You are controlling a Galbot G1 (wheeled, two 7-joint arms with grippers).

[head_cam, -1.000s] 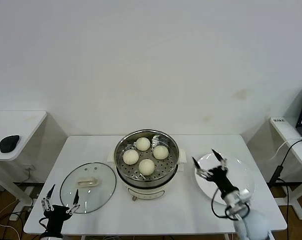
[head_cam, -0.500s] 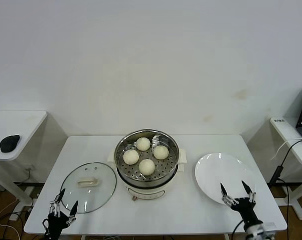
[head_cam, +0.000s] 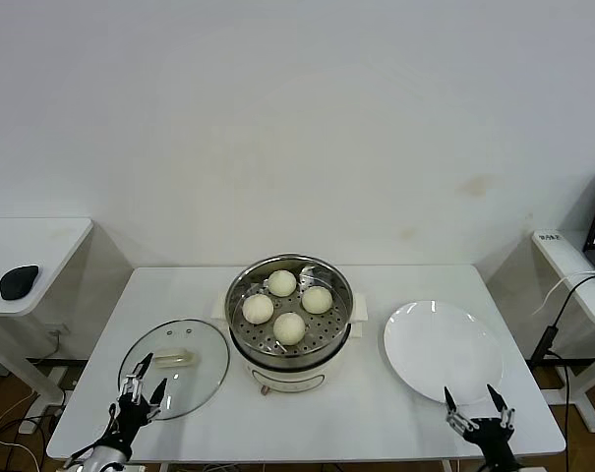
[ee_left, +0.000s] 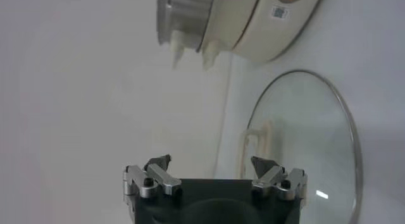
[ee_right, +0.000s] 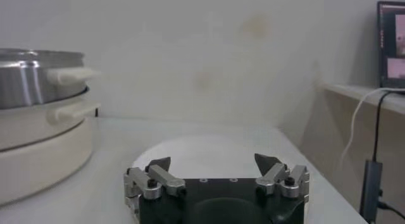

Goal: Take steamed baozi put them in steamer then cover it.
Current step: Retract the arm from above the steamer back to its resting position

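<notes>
At the desk's [head_cam: 179, 285] near edge: left gripper [head_cam: 140, 385], fingers spread, empty, over the near rim of the cover [head_cam: 174, 367]; its arm cut off by the frame. Right gripper [head_cam: 478, 411], fingers spread, empty, just past the white plate's [head_cam: 443, 350] near rim, body mostly out of view. Cover lies flat on the desk, left of the steamer [head_cam: 291, 323]. Steamer at centre, uncovered, with four steamed baozi [head_cam: 289, 327] on its perforated tray. A side table at left bears a dark object [head_cam: 19, 282], too small to identify.
</notes>
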